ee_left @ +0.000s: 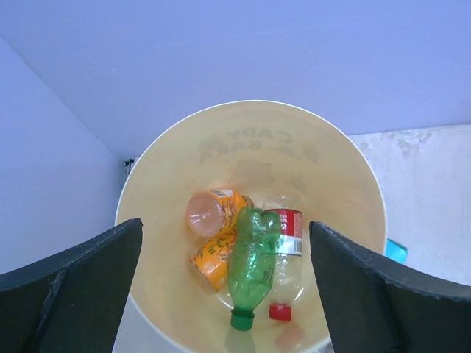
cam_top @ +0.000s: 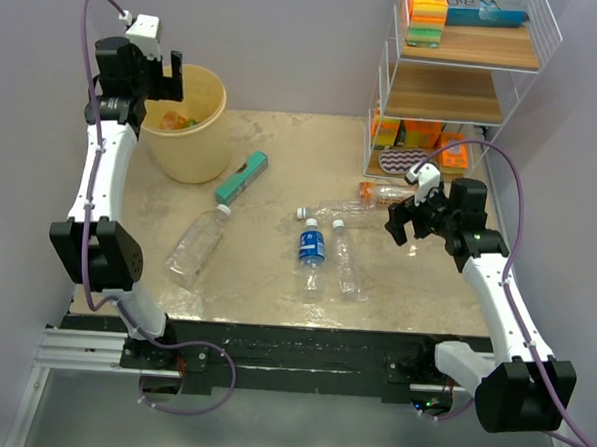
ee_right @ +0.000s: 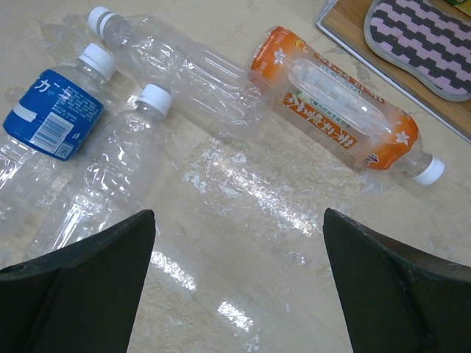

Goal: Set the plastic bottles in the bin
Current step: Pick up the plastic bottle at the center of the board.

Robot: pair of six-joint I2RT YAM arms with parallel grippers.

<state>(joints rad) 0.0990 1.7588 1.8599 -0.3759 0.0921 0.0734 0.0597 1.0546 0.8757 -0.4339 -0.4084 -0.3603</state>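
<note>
The pale yellow-tan bin [cam_top: 198,143] stands at the table's back left. My left gripper [cam_top: 164,80] is open and empty over its rim. In the left wrist view the gripper [ee_left: 224,223] looks down into the bin [ee_left: 331,169], which holds two orange bottles [ee_left: 210,215], a green bottle [ee_left: 254,261] and a red-labelled bottle [ee_left: 291,228]. My right gripper [cam_top: 402,227] [ee_right: 239,213] is open and empty above bare table. Near it lie an orange-labelled bottle [ee_right: 331,110] [cam_top: 385,193], a long clear bottle [ee_right: 191,73], a blue-labelled bottle [ee_right: 55,114] [cam_top: 312,247] and a clear bottle [ee_right: 110,176]. Another clear bottle [cam_top: 197,243] lies at the left.
A flat teal box [cam_top: 243,176] lies beside the bin. A white wire shelf rack [cam_top: 466,82] with wooden shelves and packets stands at the back right; its lowest shelf [ee_right: 353,29] is close to the orange-labelled bottle. Walls close in on the left and back.
</note>
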